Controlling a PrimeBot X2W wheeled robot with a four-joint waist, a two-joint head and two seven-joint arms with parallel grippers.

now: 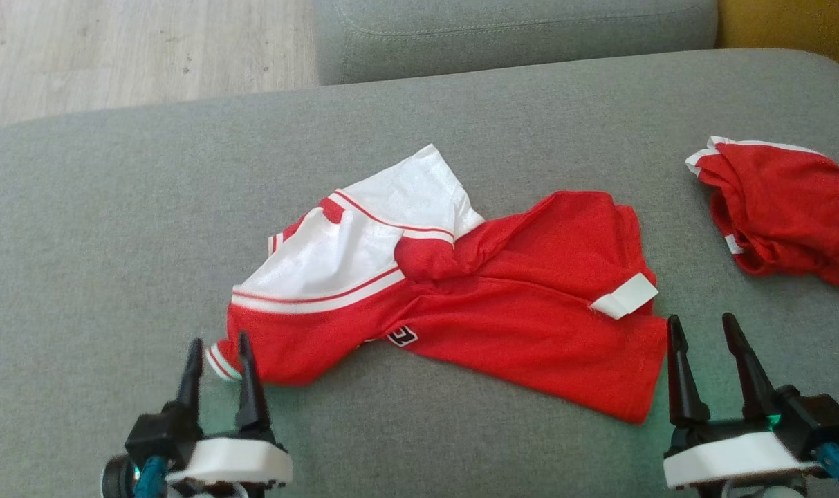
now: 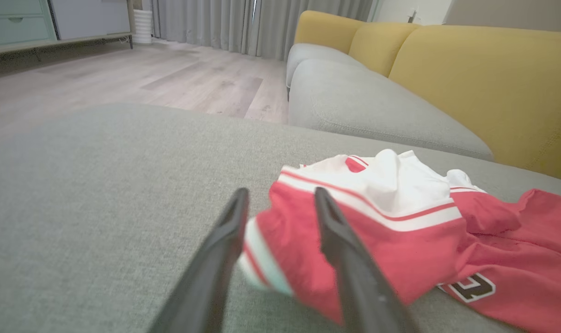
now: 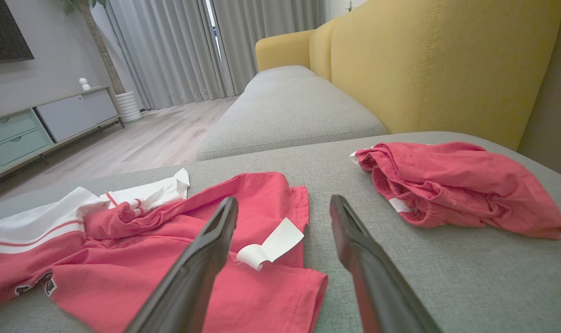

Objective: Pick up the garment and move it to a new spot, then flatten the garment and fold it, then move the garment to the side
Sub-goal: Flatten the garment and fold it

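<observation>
1. Head view: garment (image 1: pixel 516 311) crumpled at mid cushion (image 1: pixel 115 242), stretched left to right. Red body; white shoulder panel at the left end, edged with red and white stripes; dark patch (image 1: pixel 402 337) near the front edge; white tag (image 1: pixel 623 296) turned out by the right hem.
2. Same view: left gripper (image 1: pixel 218 339) at the garment's near left end, fingers partly spread, striped cuff (image 1: pixel 218 363) lying loose between them on the cushion, not pinched. Right gripper (image 1: pixel 703 321) just beside the right hem corner, spread wide, nothing held. Red bundle (image 1: pixel 786 207) well apart at the cushion's right end.
3. Left wrist view: left gripper (image 2: pixel 280 192) with a clear gap between its fingers, cuff (image 2: pixel 262 259) blurred in that gap. Beyond it the white panel bunched up over the red body (image 2: pixel 400 231); patch (image 2: pixel 472 286) at lower right. Wood floor (image 2: pixel 146 78) and yellow sofa back (image 2: pixel 470 83) behind.
4. Right wrist view: right gripper (image 3: pixel 284 200) wide apart, empty. Garment (image 3: pixel 169 249) flat but creased to the left, tag (image 3: pixel 275 243) curled on the red cloth, seen between the fingers. Bundle (image 3: pixel 456 189) heaped to the right, apart from the garment.
</observation>
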